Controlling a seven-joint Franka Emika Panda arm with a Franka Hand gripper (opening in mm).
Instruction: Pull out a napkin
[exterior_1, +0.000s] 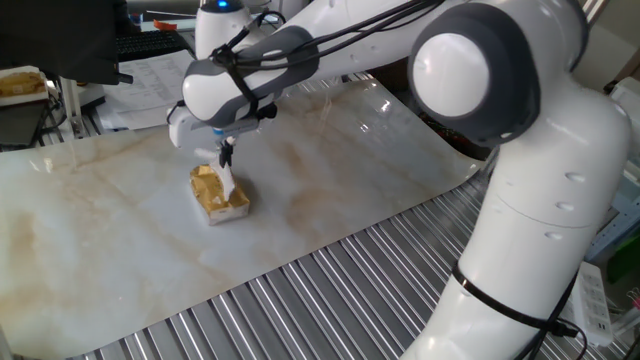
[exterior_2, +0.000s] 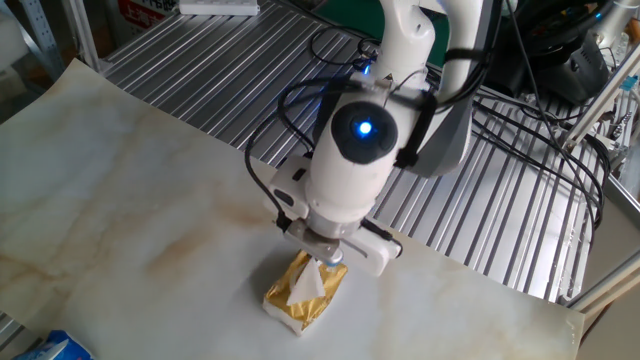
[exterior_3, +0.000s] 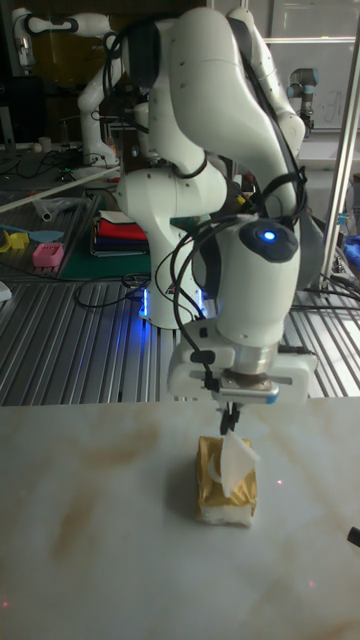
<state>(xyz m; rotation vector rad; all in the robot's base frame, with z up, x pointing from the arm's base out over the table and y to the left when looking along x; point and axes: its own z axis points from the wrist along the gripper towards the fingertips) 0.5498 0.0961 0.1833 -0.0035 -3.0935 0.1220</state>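
A white Franka arm (exterior_1: 500, 150) leans over the marble-patterned table (exterior_1: 120, 260), its wrist blocking part of the yellow tissue pack (exterior_3: 226, 482) lying mid-table. The gripper (exterior_3: 231, 423) hangs above the pack, fingers pinched on the white napkin (exterior_3: 236, 462), whose lower part remains in the pack's slot. Printed paper sheets (exterior_1: 150, 80) lie past the far edge.

one fixed view: sits high next to the arm's base, looking across the marble table (exterior_1: 120, 260).
other fixed view: opposite side, high, looking down.
tall view: low, head-on, close.
shared: yellow pack (exterior_1: 218, 193), all three.
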